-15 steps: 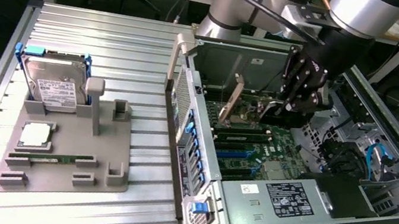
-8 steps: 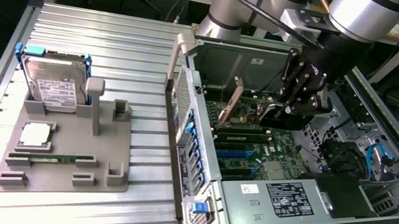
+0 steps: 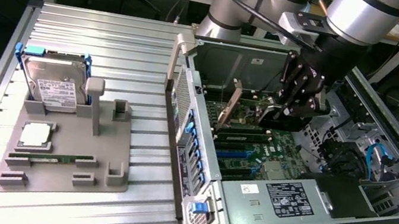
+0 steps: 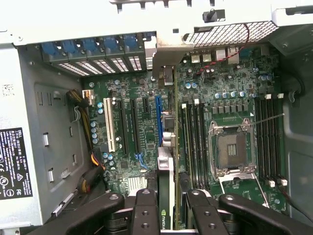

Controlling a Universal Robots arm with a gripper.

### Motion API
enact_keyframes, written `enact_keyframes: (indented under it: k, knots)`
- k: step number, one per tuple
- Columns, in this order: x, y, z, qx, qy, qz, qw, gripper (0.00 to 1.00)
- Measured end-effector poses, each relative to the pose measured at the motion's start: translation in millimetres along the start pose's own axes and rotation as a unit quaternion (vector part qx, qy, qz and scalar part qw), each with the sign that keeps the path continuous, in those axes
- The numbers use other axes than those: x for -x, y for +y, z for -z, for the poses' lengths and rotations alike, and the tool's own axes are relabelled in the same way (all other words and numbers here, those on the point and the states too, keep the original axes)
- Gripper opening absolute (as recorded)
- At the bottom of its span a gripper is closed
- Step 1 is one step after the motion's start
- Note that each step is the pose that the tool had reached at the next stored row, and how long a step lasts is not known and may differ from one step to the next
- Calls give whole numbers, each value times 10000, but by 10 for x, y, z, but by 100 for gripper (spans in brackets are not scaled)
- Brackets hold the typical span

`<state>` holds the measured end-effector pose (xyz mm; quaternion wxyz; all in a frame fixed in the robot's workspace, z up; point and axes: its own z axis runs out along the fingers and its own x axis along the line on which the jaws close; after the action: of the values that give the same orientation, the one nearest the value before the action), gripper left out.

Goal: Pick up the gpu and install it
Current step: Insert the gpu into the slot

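Note:
The gpu (image 4: 168,161) shows edge-on in the wrist view, a thin green card with its silver end bracket against the case's rear slot wall. It stands upright over the motherboard (image 4: 132,127), right beside the blue expansion slot (image 4: 158,122); whether it is seated I cannot tell. My gripper (image 4: 170,211) is shut on the card's near end, one black finger on each face. In the exterior view the gripper (image 3: 283,116) reaches down into the open computer case (image 3: 377,206), and the gpu (image 3: 228,109) stands on edge to its left.
The empty CPU socket (image 4: 232,152) and the RAM slots (image 4: 193,142) lie beside the card. The power supply (image 3: 282,197) fills the case's near end. On the table's grey fixture (image 3: 107,160) rest a hard drive (image 3: 51,85), a CPU (image 3: 35,133) and a RAM stick (image 3: 48,157).

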<state>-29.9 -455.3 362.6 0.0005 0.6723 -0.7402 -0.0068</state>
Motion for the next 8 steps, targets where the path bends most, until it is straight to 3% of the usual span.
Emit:
enact_keyframes:
  k: [8]
  knots:
    - [0,-1,-48,0,0,-3,10000,27]
